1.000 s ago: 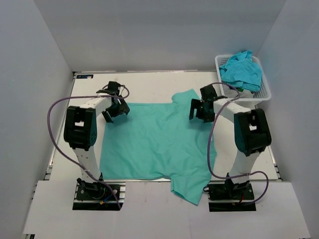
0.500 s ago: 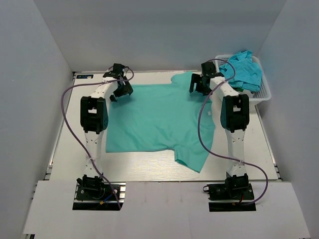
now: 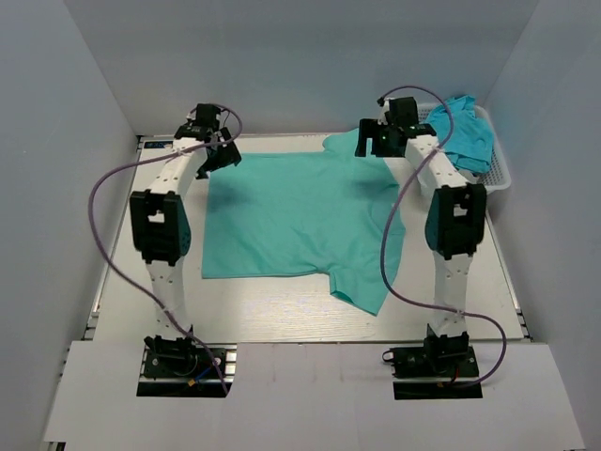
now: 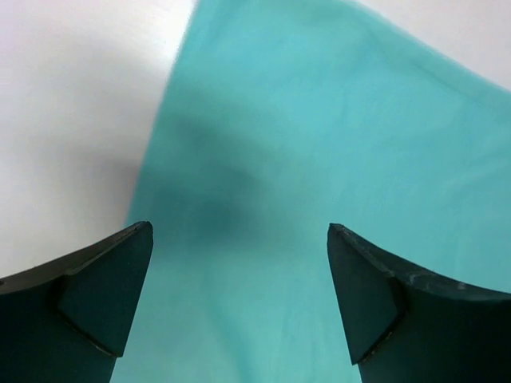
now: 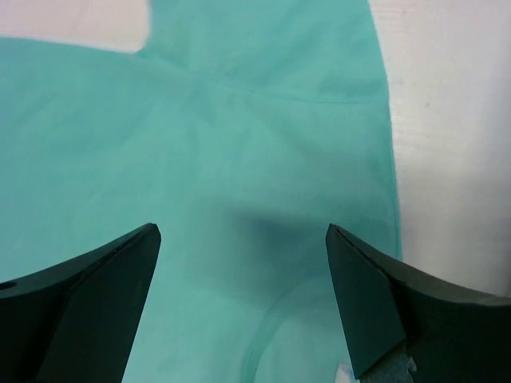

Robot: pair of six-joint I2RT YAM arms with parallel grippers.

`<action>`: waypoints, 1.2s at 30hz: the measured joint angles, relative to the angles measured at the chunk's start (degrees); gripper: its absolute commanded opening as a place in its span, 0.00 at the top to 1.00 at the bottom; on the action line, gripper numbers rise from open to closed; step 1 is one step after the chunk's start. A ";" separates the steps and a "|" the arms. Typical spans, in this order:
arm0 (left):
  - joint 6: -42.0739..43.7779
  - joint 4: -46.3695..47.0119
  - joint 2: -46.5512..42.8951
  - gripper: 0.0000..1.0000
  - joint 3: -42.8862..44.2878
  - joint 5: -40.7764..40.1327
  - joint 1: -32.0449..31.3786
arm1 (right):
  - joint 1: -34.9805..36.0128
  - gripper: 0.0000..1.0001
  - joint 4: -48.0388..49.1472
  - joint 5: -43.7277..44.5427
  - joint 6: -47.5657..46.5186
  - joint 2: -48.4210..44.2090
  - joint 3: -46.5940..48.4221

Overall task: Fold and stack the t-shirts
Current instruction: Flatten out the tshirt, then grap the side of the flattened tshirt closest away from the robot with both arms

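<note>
A teal-green t-shirt (image 3: 291, 216) lies spread flat on the white table (image 3: 117, 244), one sleeve trailing at the near right (image 3: 371, 287). My left gripper (image 3: 218, 162) hovers open over the shirt's far left corner. In the left wrist view the gripper (image 4: 239, 227) is wide apart above the fabric (image 4: 319, 120), with nothing between the fingers. My right gripper (image 3: 371, 143) hovers open over the far right, by the far sleeve. The right wrist view shows that gripper (image 5: 242, 227) open above the shirt (image 5: 160, 120) near the curved neckline (image 5: 271, 343). More turquoise-blue tees (image 3: 465, 132) lie bunched in the basket.
A white lattice basket (image 3: 498, 171) stands at the far right corner, just right of my right arm. Grey walls enclose the table on three sides. Both arms stretch far out over the table, cables looping beside them.
Both arms have reached toward the back wall and the shirt has slid that way with them. The shirt now lies flatter, and both grippers stand open above its far edge.
</note>
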 measured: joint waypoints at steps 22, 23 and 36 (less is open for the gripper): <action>-22.93 2.01 -52.41 0.04 -72.63 -2.64 0.33 | 6.73 0.10 5.38 -2.99 11.91 -65.22 -77.11; -23.28 2.78 -52.52 0.06 -73.02 -2.62 0.33 | 6.73 0.10 4.59 -3.08 12.04 -65.51 -77.31; -25.75 7.30 -53.46 0.19 -80.85 -1.88 0.70 | 6.75 0.10 -3.50 -2.10 12.26 -67.23 -77.35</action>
